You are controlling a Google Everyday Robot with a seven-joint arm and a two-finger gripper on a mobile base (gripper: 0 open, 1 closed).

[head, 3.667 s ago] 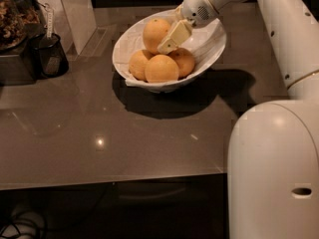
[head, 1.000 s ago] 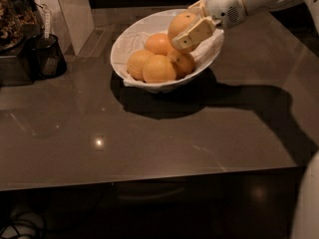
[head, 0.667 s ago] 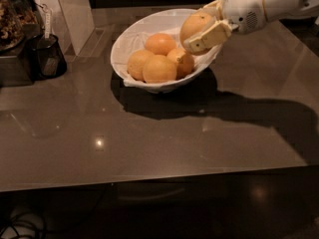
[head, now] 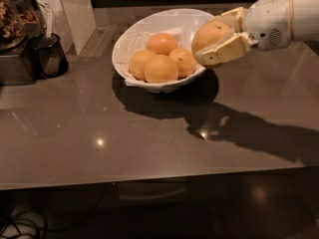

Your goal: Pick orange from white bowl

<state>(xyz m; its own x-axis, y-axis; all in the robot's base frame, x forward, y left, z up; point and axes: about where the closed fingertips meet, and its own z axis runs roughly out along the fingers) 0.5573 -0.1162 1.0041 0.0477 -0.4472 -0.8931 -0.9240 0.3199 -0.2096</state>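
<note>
Fingers (head: 225, 48) clenched on the orange (head: 212, 34): one is seen passing beneath it toward the camera, the other over its far upper side. The fruit is seated between them, and its near-left face is left bare.

Near field: dark countertop (head: 149, 143), glossy, with a small light reflection noted. A long shadow is cast on it to the right of the bowl, below the arm. From this it is judged that the fruit is held up in the air and is not resting on anything.

Mid field: white bowl (head: 184, 19), holding four smaller oranges (head: 161, 68) packed together in its near half. The gripper (head: 208, 40) is placed at the bowl's right rim and is entered from the right edge of the view, wrist behind it. The orange is seen in front of or just over that rim – which of the two cannot be settled from one view. No contact with the smaller oranges is seen; the nearest lies just beside it, to the left.

Key relation: the orange lies inside the grasp, not beside it. Its long axis appears to run roughly along the fingers, low-left to high-right – a judgement only. Only one arm is present. The lift is judged largely done; further clearance, up and to the right, away from rim and fruit, is what is called for.

Far left: black cup (head: 50, 56), well apart from the bowl.
</note>
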